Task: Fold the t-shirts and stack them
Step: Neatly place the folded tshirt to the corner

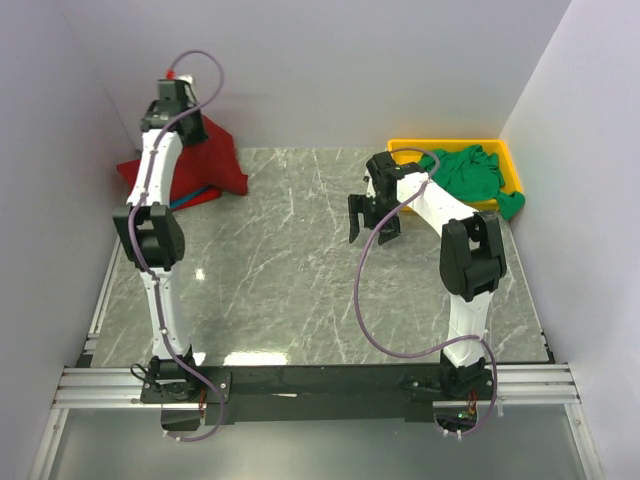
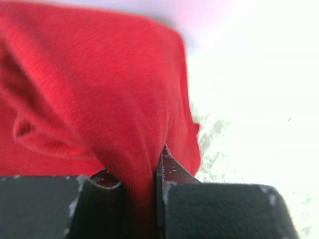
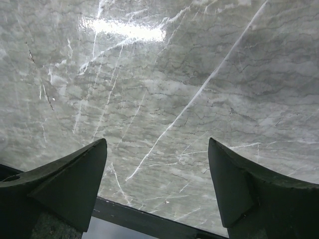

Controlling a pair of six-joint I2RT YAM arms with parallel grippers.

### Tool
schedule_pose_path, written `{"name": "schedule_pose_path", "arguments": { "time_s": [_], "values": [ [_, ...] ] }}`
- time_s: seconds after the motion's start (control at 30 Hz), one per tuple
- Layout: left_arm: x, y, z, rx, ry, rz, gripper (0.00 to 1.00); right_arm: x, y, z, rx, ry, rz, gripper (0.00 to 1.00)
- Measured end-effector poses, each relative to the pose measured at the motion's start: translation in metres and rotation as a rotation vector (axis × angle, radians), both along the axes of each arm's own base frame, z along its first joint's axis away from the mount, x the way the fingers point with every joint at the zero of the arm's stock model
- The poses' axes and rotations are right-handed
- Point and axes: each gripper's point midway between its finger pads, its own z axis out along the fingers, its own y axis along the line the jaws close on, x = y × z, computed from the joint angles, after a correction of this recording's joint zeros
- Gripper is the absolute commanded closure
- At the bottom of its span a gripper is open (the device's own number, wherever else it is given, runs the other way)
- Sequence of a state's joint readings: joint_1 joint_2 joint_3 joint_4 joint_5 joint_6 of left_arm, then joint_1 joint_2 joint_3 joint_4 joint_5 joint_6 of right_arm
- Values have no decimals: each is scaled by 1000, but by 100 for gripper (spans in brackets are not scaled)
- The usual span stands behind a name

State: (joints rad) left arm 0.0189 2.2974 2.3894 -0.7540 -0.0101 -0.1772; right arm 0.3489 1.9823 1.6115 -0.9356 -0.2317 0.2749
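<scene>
A dark red t-shirt (image 1: 205,155) is pulled up into a peak at the table's far left corner, its lower part spread on the marble. My left gripper (image 1: 175,105) is shut on the top of it; in the left wrist view the red cloth (image 2: 99,109) runs down between the two black fingers (image 2: 219,209). A thin blue edge (image 1: 192,196) shows under the red cloth. A bright green t-shirt (image 1: 470,175) lies crumpled in the yellow tray (image 1: 402,146) at the far right. My right gripper (image 1: 375,222) hangs open over bare marble, nothing between its fingers (image 3: 75,179).
White walls close in the table on the left, back and right. The tray stands against the back right corner. An aluminium rail (image 1: 320,385) runs along the near edge by the arm bases. Grey marble (image 3: 164,89) fills the right wrist view.
</scene>
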Motion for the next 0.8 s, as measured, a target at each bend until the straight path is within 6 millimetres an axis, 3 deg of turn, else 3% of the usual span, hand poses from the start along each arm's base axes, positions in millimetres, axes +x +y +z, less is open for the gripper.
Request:
{"name": "schedule_pose_path", "arguments": {
  "time_s": [0.37, 0.6, 0.8],
  "values": [
    [15, 60, 55, -276, -198, 31, 100, 0, 3, 1, 16, 2, 8, 12],
    [14, 75, 80, -426, -283, 11, 100, 2, 5, 4, 26, -3, 10, 12],
    [4, 80, 81, -477, -280, 15, 100, 5, 6, 6, 30, -11, 12, 12]
  ]
}}
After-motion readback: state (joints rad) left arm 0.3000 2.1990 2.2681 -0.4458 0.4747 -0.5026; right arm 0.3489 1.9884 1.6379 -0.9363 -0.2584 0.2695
